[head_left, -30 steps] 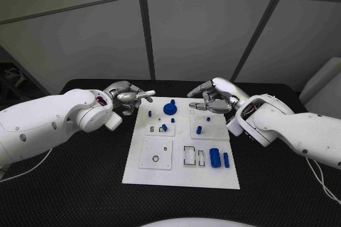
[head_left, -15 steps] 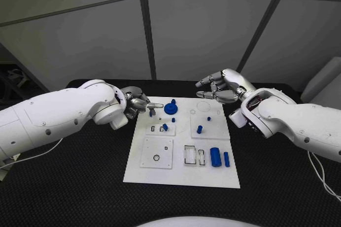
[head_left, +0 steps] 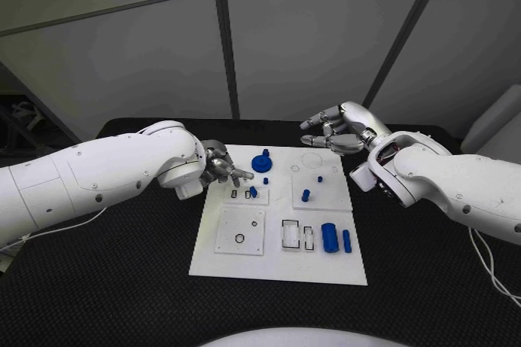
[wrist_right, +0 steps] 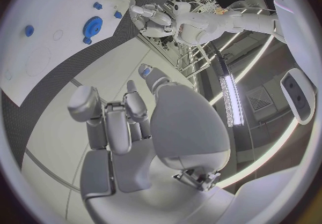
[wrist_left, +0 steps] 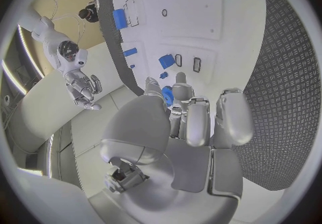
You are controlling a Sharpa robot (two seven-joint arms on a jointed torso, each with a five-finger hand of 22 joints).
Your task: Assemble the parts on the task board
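Observation:
The white task board (head_left: 277, 257) lies mid-table. On it are a blue gear (head_left: 260, 165), a small blue piece (head_left: 252, 190) beside two slots, a blue peg (head_left: 305, 196), a blue cylinder (head_left: 328, 240) and a blue bar (head_left: 346, 242). My left hand (head_left: 225, 171) hangs low over the board's far left part, fingers bent down beside the gear. In the left wrist view a blue part (wrist_left: 167, 95) shows between thumb and fingers of that hand (wrist_left: 191, 122); a grip on it cannot be told. My right hand (head_left: 339, 132) hovers past the board's far right corner, fingers loosely bent, holding nothing (wrist_right: 127, 127).
A black mat covers the table (head_left: 120, 287) around the board. Grey wall panels stand behind the table's far edge. Both white forearms reach in over the left and right sides of the table.
My left hand came in from beyond the board's far left edge and dropped onto its far left part. My right hand drew back from the board's far right corner.

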